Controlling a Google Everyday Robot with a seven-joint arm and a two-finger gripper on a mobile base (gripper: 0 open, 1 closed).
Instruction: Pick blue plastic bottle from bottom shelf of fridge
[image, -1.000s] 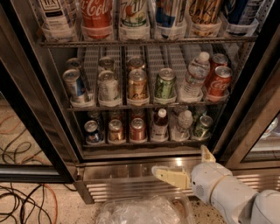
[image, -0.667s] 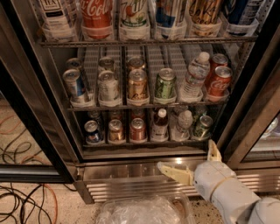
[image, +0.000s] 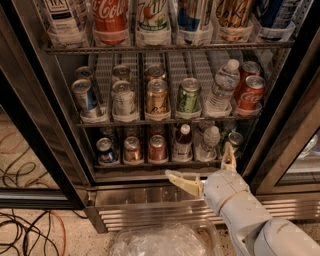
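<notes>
Fridge (image: 145, 197) fills the frame; bottle (image: 183, 144) stands lower centre on bottom shelf (image: 145, 164). Gripper (image: 205, 169) hovers just below, wide open, empty. Risk: fingers (image: 182, 183) could topple adjacent clear bottle (image: 210, 143).

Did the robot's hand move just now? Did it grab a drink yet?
The gripper rose a little, closer to the bottom shelf of the fridge, with its fingers spread open. It has grabbed nothing. The blue plastic bottle and the cans beside it stayed put.
</notes>
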